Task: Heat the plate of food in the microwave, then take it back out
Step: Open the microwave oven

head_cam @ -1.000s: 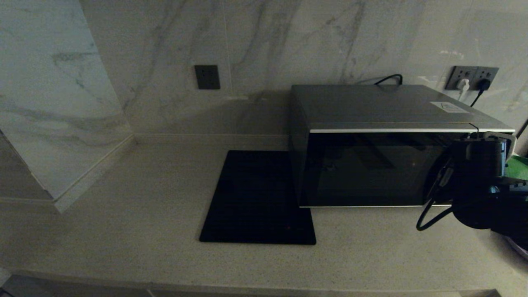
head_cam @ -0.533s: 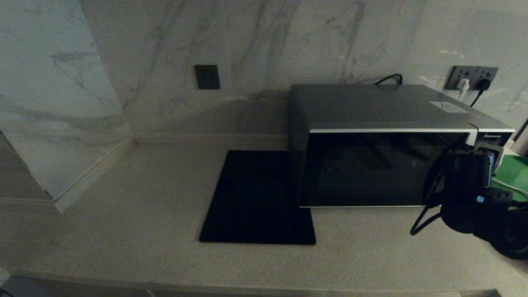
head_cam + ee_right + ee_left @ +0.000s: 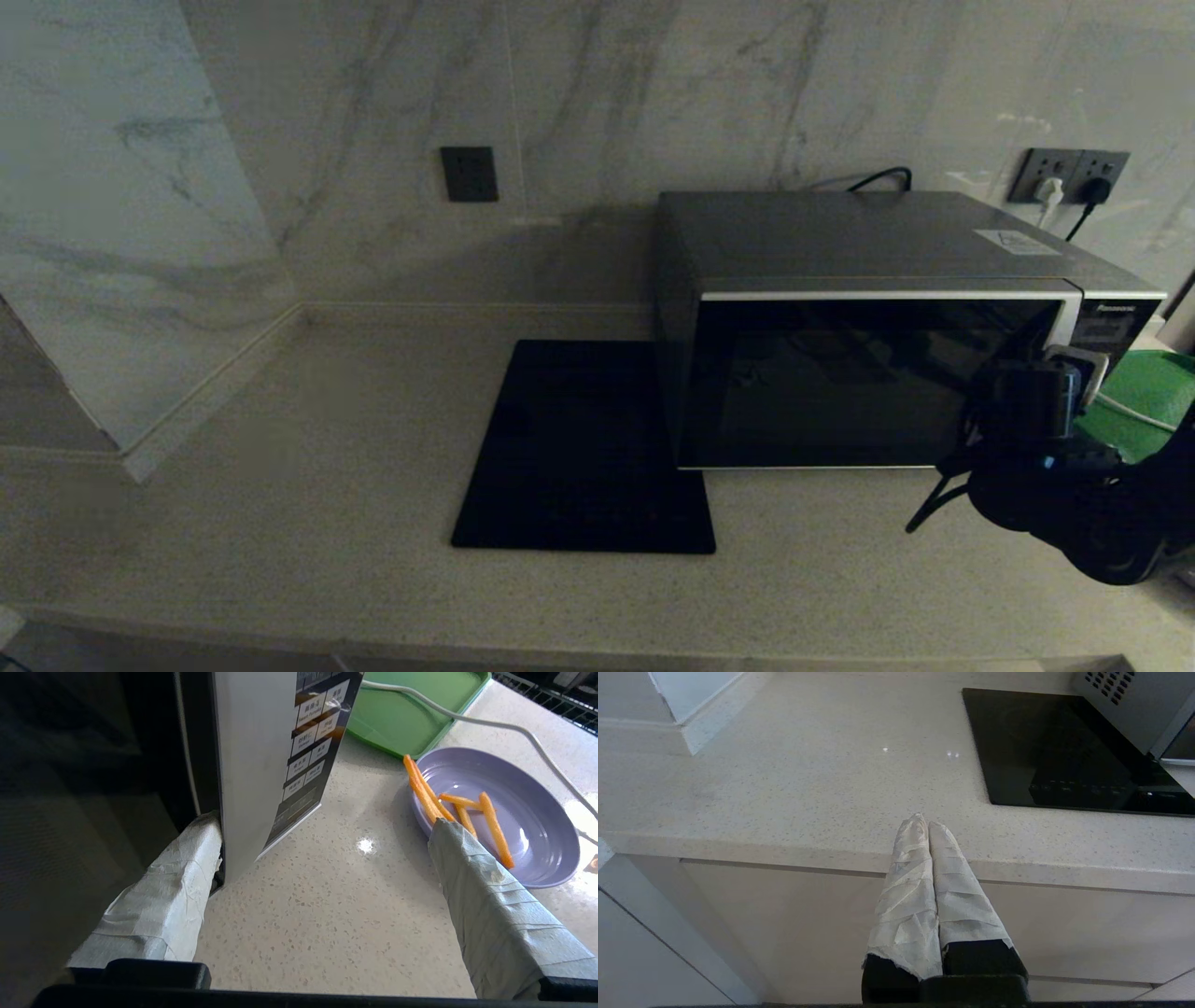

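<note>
So over the last second my right gripper (image 3: pixel 1074 373) has dropped lower and drifted a bit left along the front of the microwave (image 3: pixel 887 327), going from up near the top trim to roughly the middle of the button panel (image 3: pixel 308 742). Closest to me, the left gripper (image 3: pixel 928 823) is just parked below the front edge of the counter (image 3: pixel 808 788), its taped fingers pressed together with nothing between them. On the working side, the right gripper's jaws are spread wide: one taped finger (image 3: pixel 173 882) sits right at the seam where the dark glass door (image 3: pixel 840 383) meets the silver trim, touching that edge, and the other one (image 3: pixel 490 896) hangs out over the countertop in front of the plate of food (image 3: pixel 514 812). It isn't clamped on anything. The lilac plate is sitting on the counter just to the right of the microwave, a few fries (image 3: pixel 430 793) lying on it, not inside the oven. The microwave door looks closed in the head view. Just behind the plate is a green tray (image 3: pixel 411 709), with a white cable (image 3: pixel 467 718) running across it. Off to the microwave's left is the flat black mat (image 3: pixel 588 448), and on the wall behind are the power sockets (image 3: pixel 1069 177).
</note>
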### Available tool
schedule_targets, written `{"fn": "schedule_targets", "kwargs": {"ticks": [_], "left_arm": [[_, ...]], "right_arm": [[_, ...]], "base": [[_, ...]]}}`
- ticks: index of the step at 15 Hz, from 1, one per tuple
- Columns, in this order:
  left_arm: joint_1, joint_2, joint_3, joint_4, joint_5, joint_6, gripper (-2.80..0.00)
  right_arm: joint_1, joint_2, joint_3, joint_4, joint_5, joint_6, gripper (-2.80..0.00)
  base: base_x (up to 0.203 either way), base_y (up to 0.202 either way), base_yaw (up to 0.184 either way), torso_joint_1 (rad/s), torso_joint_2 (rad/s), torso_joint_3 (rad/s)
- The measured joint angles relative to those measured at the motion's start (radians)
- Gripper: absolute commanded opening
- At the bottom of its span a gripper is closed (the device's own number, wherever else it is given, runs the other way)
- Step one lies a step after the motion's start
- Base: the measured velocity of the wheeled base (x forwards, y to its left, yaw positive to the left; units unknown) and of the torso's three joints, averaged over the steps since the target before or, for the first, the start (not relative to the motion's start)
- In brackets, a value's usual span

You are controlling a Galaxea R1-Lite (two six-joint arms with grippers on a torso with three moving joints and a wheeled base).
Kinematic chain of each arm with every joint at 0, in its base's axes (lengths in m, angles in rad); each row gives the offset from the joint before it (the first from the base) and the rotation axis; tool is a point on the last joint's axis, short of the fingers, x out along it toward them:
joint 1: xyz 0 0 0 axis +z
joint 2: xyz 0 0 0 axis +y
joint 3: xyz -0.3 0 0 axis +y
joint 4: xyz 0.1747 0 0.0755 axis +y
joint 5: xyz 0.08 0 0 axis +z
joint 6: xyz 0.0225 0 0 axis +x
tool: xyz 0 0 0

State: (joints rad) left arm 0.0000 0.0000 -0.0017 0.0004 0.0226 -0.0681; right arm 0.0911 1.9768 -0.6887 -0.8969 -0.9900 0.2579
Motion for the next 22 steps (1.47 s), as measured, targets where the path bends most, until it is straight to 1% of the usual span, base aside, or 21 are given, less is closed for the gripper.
{"fn": "schedule_targets", "kwargs": {"ticks": [7,8,9,17,20,22], "left_arm": [[0.000,0.000,0.000,0.000,0.000,0.000,-2.80],[0.000,0.000,0.000,0.000,0.000,0.000,-2.80],[0.000,0.000,0.000,0.000,0.000,0.000,-2.80],[0.000,0.000,0.000,0.000,0.000,0.000,-2.80],[0.000,0.000,0.000,0.000,0.000,0.000,-2.80],[0.000,0.000,0.000,0.000,0.000,0.000,-2.80]], "right_arm": [[-0.020,0.033,-0.026,-0.001,-0.002,0.001,0.00],[-0.020,0.035,-0.027,-0.001,-0.003,0.002,-2.62],[-0.020,0.036,-0.027,-0.002,-0.002,0.002,-2.80],[-0.019,0.037,-0.011,-0.009,0.003,0.009,-2.80],[-0.019,0.038,0.012,-0.062,-0.003,0.004,-2.80],[-0.019,0.040,0.023,-0.073,-0.020,0.005,-2.80]], "base": [[0.000,0.000,0.000,0.000,0.00,0.000],[0.000,0.000,0.000,0.000,0.00,0.000],[0.000,0.000,0.000,0.000,0.00,0.000],[0.000,0.000,0.000,0.000,0.00,0.000],[0.000,0.000,0.000,0.000,0.00,0.000],[0.000,0.000,0.000,0.000,0.00,0.000]]}}
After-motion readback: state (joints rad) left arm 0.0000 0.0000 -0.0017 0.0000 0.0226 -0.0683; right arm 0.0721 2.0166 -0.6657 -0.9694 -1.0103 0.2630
